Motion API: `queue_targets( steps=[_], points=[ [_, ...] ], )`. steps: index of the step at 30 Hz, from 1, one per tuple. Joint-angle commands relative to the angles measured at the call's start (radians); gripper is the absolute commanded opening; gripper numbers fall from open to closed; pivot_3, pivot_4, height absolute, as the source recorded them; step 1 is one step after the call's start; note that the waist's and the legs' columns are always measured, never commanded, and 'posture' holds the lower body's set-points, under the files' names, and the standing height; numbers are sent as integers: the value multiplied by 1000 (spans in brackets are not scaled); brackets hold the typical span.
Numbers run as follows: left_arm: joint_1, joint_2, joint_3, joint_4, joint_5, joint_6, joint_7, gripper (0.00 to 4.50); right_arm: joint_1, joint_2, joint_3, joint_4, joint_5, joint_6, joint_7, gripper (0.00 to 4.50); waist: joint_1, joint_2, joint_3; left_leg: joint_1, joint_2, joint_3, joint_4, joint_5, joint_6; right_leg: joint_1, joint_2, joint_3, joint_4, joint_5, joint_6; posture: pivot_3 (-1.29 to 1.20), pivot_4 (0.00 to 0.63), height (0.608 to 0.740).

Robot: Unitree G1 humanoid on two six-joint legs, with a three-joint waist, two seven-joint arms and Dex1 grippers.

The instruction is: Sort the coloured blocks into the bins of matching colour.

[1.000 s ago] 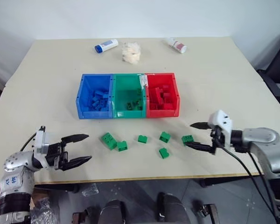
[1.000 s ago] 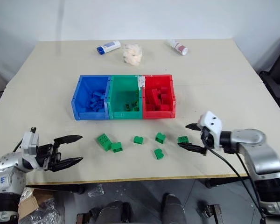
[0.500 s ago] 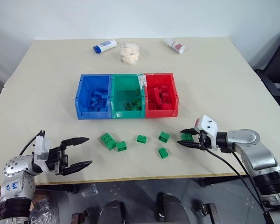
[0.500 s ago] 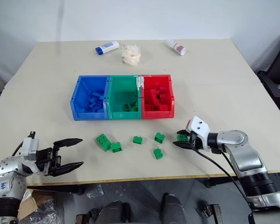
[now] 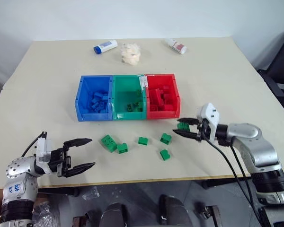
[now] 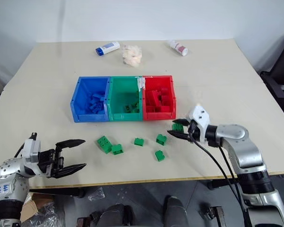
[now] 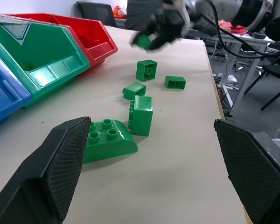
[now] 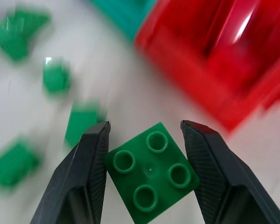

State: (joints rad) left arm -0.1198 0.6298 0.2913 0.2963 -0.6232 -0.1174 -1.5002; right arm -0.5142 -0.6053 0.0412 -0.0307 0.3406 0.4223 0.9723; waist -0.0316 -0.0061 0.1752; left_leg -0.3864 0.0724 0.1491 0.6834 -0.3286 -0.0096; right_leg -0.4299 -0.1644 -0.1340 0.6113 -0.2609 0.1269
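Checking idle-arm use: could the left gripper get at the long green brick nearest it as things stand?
Probably yes. The left gripper is open, aimed across bare table at the long green brick, with nothing between them. The right gripper holds a square green block well away.

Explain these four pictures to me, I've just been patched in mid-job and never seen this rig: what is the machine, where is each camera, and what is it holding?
It is a two-armed humanoid robot at a table. The two wide pictures come from cameras in its head; the two close ones look along each wrist's black fingers.

On the table stand three joined bins, blue, green and red, each already holding bricks. Five loose green blocks lie in front of them. Two small bottles and a crumpled pale wad lie at the far edge.

The right gripper is shut on a square green block, held just in front of the red bin. The left gripper hovers open, empty, near the table's front left edge.
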Motion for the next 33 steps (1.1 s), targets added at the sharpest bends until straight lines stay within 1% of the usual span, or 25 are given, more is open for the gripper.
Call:
queue_targets(
  steps=[1,4,8,12,14,16,19,20,22,25,29,33],
  points=[
    [-35,-8,-8,14,2,-14,-23,4500,-125,91,44,49,-25,-29,-47,2059,0,0,0,0,0,0,0,0,0,0,0,0,1,0,0,0,150,740],
    [-53,-10,-18,24,8,-15,-22,4500,-237,187,77,163,-61,-76,-85,2059,-1,0,0,0,0,0,0,0,0,0,0,0,1,0,0,0,150,740],
    [-72,-21,-33,17,11,-19,-12,4500,-435,350,97,446,-134,-209,-166,2059,-10,0,0,-1,0,1,0,0,0,-1,0,0,1,0,0,0,150,740],
    [-73,-30,-40,8,16,-21,-4,4500,-554,441,89,680,-183,-323,-223,2059,-24,0,0,-1,0,1,0,0,0,-1,0,0,1,0,0,0,150,740],
    [-75,-31,-41,4,17,-22,-2,4500,-589,474,87,759,-198,-357,-239,2844,-26,0,0,-1,0,1,-1,0,0,-1,0,0,1,0,0,0,150,740],
    [-78,-30,-38,4,17,-23,-1,4500,-596,482,86,784,-201,-387,-227,3372,-28,0,0,-1,0,1,-1,0,0,-1,0,0,1,0,0,0,150,740],
    [-82,-25,-34,11,17,-25,-3,4500,-574,468,78,750,-194,-399,-194,4452,-30,0,0,-1,0,1,-1,0,0,-1,0,0,1,0,0,0,150,740],
    [-84,-25,-33,14,17,-25,-4,4500,-569,464,77,742,-193,-400,-188,4483,-30,0,0,-1,0,1,-1,0,0,-1,0,0,1,0,0,0,150,740],
    [-86,-25,-34,18,17,-25,-4,4500,-522,427,84,658,-168,-340,-113,4483,-29,0,0,-1,0,1,-1,0,-1,-1,0,0,1,0,0,0,150,740],
    [-92,-28,-36,25,19,-27,-6,4500,-442,369,74,527,-147,-294,-67,4483,-25,0,0,-1,0,0,-1,0,0,-1,0,0,1,0,0,0,150,740],
    [-99,-32,-40,32,20,-28,-12,4500,-284,245,48,267,-56,-231,62,4483,-22,0,0,-1,0,0,-1,0,0,-1,0,0,0,0,0,0,150,740],
    [-106,-28,-38,47,20,-31,-22,4500,-74,28,-7,-9,62,-99,209,4483,-19,0,0,-1,0,0,-1,0,0,-1,0,0,0,0,0,0,150,740]
  ],
)
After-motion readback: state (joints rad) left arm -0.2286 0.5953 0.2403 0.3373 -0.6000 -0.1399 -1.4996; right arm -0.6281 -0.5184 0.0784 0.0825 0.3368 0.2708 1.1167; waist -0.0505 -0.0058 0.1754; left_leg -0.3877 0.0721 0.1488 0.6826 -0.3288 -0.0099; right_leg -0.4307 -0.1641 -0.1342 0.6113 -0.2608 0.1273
